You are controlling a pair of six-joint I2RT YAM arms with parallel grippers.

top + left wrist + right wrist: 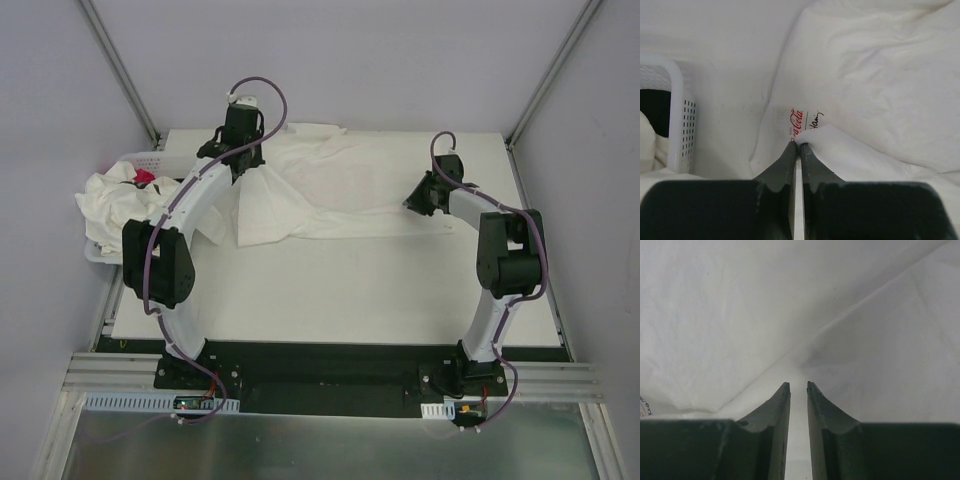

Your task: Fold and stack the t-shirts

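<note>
Step in hand: judged to be spreading 1 shirt flat ahead of its first fold; no folded or stacked shirt shows on the table [350,290].
Spread t-shirt [340,190]: lies rumpled on the far half of the table, its long axis running left to right between the 2 pincers.
Left pincer [800,144]: jaws pressed together on a raised fold of the spread t-shirt at its far left end. A small print [802,121] with red lettering lies just beyond the tips, so this is probably the collar end.
Right pincer [796,385]: low at the shirt's right end, jaws a narrow slit apart. A cloth edge runs diagonally up to the tips, but I cannot tell whether cloth sits in the slit.
Key relation: each arm is at its own end of the long axis, so the cloth lies rightward of the left pincer and leftward of the right one. Only the left arm has a sure hold.
Other t-shirts [110,205]: heaped in and over the basket [676,115] at the table's left edge, just beside the left arm, with a red packet [146,177] among them.
Next move calls for: a confirmed grip on the right end before any pull along the axis; otherwise the cloth would likely drag leftward.
</note>
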